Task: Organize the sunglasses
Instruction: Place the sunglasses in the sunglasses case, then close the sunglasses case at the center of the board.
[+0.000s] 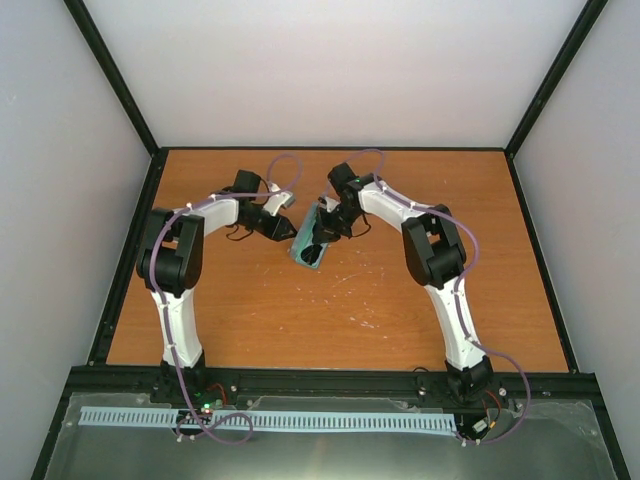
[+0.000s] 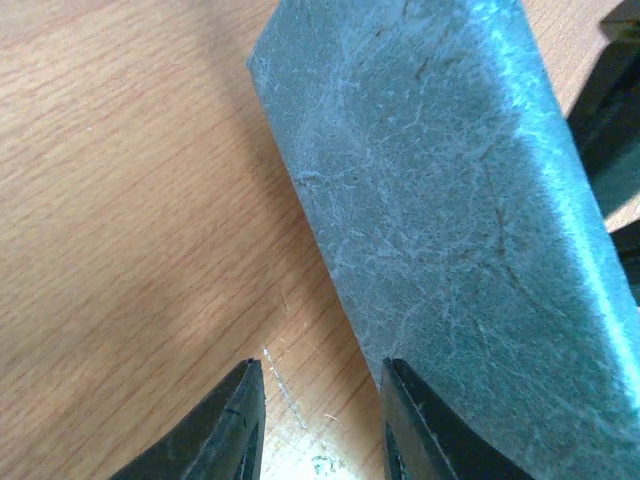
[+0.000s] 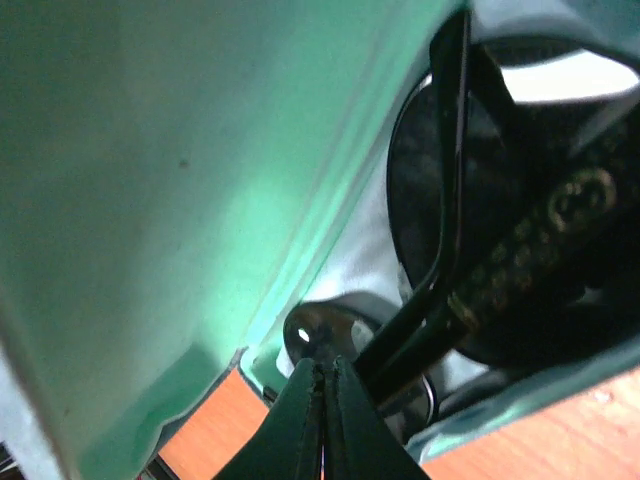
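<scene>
A blue-grey case (image 1: 304,256) lies open at the middle of the table, and the black sunglasses (image 1: 317,247) lie inside it. In the right wrist view the sunglasses (image 3: 470,200) show dark lenses and a patterned temple on a white lining, under the green inside of the case lid (image 3: 180,200). My right gripper (image 3: 322,368) is shut, its tips against the lower lens and beside the temple. I see nothing pinched between them. My left gripper (image 2: 322,420) is open over bare wood. Its right finger (image 2: 425,425) rests at the edge of the case (image 2: 440,200).
The wooden table (image 1: 400,300) has a black frame rail round it and white walls behind. Pale scuffs mark the wood near the case. Both arms meet over the case, with the right gripper (image 1: 328,232) close to the left gripper (image 1: 288,228).
</scene>
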Motion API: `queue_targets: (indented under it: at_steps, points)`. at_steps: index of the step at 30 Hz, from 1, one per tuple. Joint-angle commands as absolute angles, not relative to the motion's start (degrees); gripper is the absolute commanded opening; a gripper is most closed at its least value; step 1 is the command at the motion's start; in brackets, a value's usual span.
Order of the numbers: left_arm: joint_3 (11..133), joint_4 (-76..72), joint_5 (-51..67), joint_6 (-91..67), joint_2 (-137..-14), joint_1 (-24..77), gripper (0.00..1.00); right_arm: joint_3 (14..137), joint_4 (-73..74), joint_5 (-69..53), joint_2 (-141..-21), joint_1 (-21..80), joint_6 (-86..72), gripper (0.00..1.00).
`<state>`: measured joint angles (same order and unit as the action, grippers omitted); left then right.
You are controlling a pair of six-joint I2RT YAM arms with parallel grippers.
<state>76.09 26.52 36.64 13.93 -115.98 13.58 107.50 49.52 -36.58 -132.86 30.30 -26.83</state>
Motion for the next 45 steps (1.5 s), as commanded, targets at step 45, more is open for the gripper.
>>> queue_targets:
  at_steps: [45]
  points:
    - [82.07,28.22,35.93,13.58,-116.5,22.04,0.32,93.17,37.54,-32.56,-129.96,27.6,-31.49,0.03]
